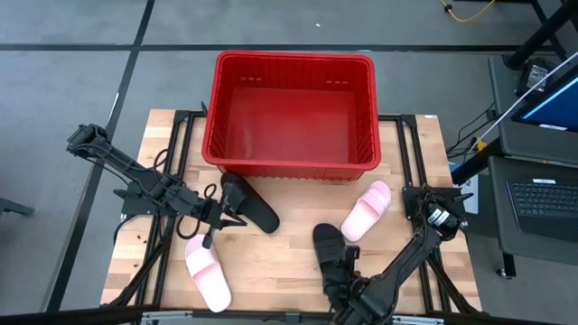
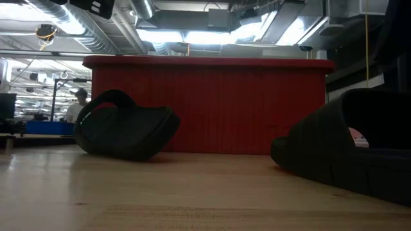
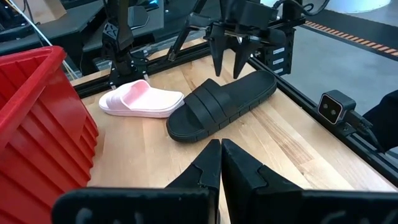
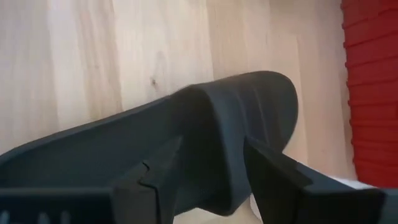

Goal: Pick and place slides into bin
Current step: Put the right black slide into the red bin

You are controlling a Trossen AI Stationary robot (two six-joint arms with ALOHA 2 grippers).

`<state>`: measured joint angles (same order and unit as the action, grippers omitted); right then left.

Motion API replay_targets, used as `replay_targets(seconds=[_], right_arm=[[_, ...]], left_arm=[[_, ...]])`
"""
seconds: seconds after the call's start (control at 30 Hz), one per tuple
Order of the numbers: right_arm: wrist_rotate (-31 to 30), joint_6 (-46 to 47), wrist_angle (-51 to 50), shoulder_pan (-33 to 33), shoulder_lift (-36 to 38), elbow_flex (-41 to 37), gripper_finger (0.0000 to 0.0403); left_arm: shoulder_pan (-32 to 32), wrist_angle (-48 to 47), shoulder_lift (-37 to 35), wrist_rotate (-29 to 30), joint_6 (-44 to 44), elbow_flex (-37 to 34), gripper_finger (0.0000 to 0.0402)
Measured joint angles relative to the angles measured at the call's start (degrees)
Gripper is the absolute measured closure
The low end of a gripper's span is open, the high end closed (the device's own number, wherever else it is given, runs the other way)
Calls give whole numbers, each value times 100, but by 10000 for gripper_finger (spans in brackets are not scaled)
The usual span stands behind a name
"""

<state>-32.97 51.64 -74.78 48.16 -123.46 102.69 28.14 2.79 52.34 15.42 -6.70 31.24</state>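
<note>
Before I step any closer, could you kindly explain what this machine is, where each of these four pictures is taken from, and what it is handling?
It is a robot with two dark arms at a wooden table, each ending in a two-finger hand. One picture looks straight down, one level across the tabletop, two from cameras on the wrists. A red bin stands at the back, empty. Four slides lie on the table: the left black slide, right black slide, left pink slide and right pink slide. The left hand is shut and holds nothing, beside the left black slide. The right hand is open, its fingers above the right black slide, which lies on the wood.
</note>
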Motion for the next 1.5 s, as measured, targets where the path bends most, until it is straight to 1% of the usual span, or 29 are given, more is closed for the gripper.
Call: replay_targets(seconds=[0.13,0.47,0.57,0.73,0.93,1.2,1.37,1.5], right_arm=[[0,209,-81,0,0,0,233],[-2,19,-61,0,3,-17,233],[6,-109,201,-38,21,-333,233],[2,-73,205,-51,35,-750,233],[-53,-71,115,-89,178,-750,233],[-59,-120,243,-92,175,-750,233],[-54,-459,492,-188,175,-750,233],[-55,-551,457,-307,175,-750,233]], left_arm=[[0,0,0,0,0,0,395],[2,0,0,-2,-2,0,395],[2,-2,0,0,0,0,395],[0,-7,2,-2,11,0,395],[0,-10,3,1,-1,0,395],[0,-13,4,7,-2,0,395],[0,-11,4,9,-2,0,395],[0,-16,4,9,1,0,396]])
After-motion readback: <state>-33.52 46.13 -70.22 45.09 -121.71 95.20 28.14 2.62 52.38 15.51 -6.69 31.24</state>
